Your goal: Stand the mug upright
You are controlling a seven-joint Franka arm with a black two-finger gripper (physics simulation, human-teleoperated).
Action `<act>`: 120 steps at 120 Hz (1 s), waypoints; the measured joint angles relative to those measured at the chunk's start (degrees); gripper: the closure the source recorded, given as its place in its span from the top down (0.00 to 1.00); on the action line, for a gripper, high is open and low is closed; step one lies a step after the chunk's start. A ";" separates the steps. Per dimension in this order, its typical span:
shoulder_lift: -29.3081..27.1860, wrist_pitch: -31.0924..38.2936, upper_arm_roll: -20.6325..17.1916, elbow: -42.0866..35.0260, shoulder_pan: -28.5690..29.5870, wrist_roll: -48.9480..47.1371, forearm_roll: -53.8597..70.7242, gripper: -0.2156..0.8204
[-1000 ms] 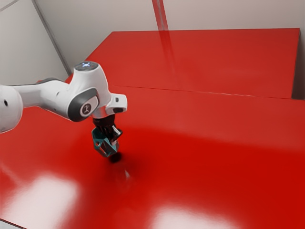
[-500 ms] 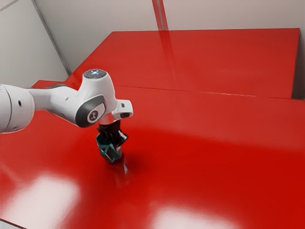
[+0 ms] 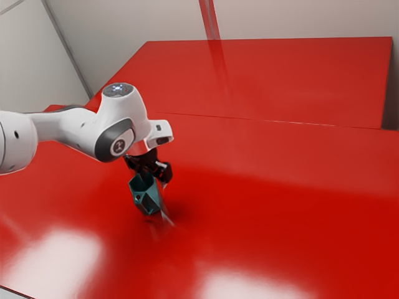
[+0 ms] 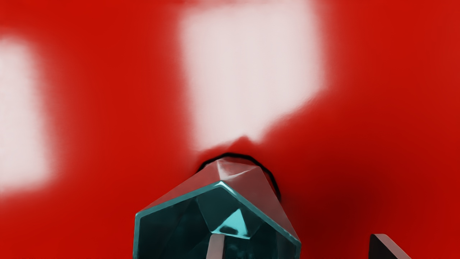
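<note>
The teal faceted mug (image 3: 147,198) has its mouth facing up toward the hand, leaning slightly, its base at or just above the red table (image 3: 262,212); contact there is unclear. Over the mug is my gripper (image 3: 155,179), open. In the wrist view, the gripper (image 4: 298,236) has its fingers wide apart: one fingertip (image 4: 215,246) reaches into the mouth of the mug (image 4: 172,230), and the other fingertip (image 4: 390,248) stands outside, separated from the mug's wall. Part of the mug's near side is cut off in the wrist view.
Bright glare patches (image 4: 251,72) lie on the glossy tabletop. Behind it in the exterior view is another red surface (image 3: 268,78), with pale walls (image 3: 299,18) beyond.
My hand has risen a little and shifted toward the exterior view's left. The fingers have spread, and the mug has turned so its mouth shows more clearly from above.
</note>
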 joint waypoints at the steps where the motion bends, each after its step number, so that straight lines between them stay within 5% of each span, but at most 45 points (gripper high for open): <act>1: -0.30 -0.03 0.00 0.03 -0.06 -0.02 -0.01 0.62; 24: -2.48 -5.95 -1.13 7.12 -0.84 -0.44 -1.86 0.71; 54: 2.37 -18.95 -5.47 22.15 2.61 -0.92 -4.82 0.75; 120: 7.70 -40.44 -5.64 45.06 5.28 -1.40 -6.77 0.77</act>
